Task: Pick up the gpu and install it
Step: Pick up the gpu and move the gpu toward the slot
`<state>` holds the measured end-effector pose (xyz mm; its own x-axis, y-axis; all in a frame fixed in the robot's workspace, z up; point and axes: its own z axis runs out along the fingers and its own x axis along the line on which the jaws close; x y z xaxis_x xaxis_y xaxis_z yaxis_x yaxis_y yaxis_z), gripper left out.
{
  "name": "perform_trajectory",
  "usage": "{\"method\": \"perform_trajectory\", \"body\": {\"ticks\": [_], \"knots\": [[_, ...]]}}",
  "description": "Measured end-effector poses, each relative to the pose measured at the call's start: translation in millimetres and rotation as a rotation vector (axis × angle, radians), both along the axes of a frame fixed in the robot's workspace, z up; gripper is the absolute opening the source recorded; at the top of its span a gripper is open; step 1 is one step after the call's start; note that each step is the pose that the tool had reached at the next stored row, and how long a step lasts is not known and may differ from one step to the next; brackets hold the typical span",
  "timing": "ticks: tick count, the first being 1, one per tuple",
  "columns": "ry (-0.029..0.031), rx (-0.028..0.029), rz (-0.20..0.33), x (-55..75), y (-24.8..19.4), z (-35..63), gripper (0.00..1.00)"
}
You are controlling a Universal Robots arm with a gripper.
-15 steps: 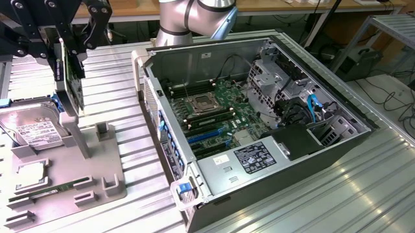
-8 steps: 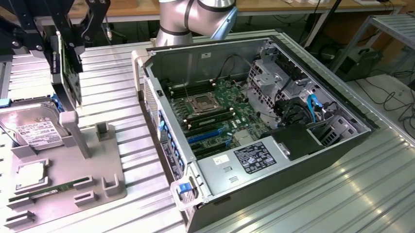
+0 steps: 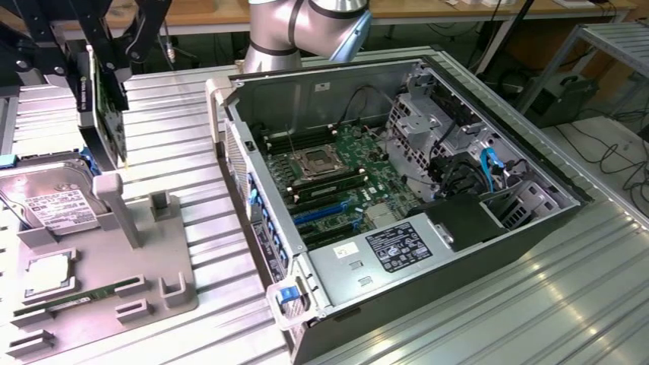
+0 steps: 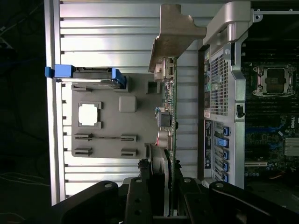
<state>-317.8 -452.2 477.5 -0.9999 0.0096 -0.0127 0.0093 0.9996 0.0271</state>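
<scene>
Gpu (image 3: 108, 122) hangs on edge above the ribbed metal surface (image 3: 182, 99), pinched by the black pincer (image 3: 109, 68), between the grey tray (image 3: 152, 258) and the open computer case (image 3: 406, 190). A wooden bench (image 3: 203, 11) and floor cables (image 3: 609, 152) lie behind. In the wrist view the card is a thin green board seen edge-on, with its silver bracket (image 4: 175, 32) at the far end.
</scene>
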Motion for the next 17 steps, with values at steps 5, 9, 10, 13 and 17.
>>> {"method": "perform_trajectory", "body": {"ticks": [5, 9, 10, 13, 17], "knots": [[0.0, 0.0, 0.0, 2.1, 0.0, 0.0, 0.28], [0.0, 0.0, 0.0, 6.5, 0.0, 0.0, 0.28], [-0.0001, 0.0, 0.0, 7.6, 0.0, 0.0, 0.28], [0.0, 0.0, 0.0, 10.5, 0.0, 0.0, 0.28], [-0.0001, 0.0001, 0.0, 13.6, 0.0, -0.1, 0.28]]}}
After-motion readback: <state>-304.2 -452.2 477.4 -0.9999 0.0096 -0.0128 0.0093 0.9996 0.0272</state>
